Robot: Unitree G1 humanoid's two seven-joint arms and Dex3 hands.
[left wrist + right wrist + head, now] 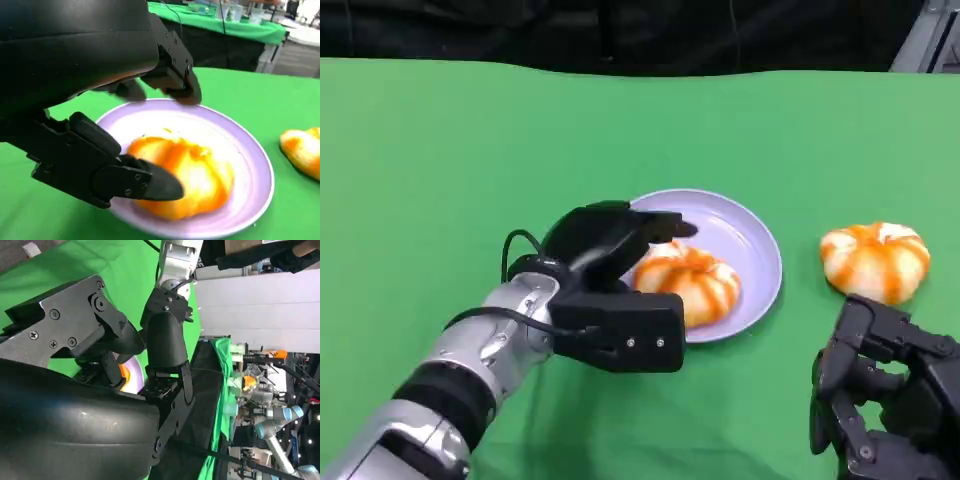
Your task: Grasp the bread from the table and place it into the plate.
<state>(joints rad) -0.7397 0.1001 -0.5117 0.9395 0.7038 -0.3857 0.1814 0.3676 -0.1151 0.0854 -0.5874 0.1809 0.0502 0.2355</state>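
table cloth (440,180): flat bright green, no pattern
plate (755,240): pale lavender, plain, slightly whiter toward the centre in the left wrist view
bread on plate (695,280): cream-white with orange stripes running out from the top
second bread (875,258) on the cloth: same cream and orange striping
left hand (615,290): matte black; forearm (470,370) behind it silver with black bands and black cable
right hand (885,400): black
background past the table edge: dark, near black
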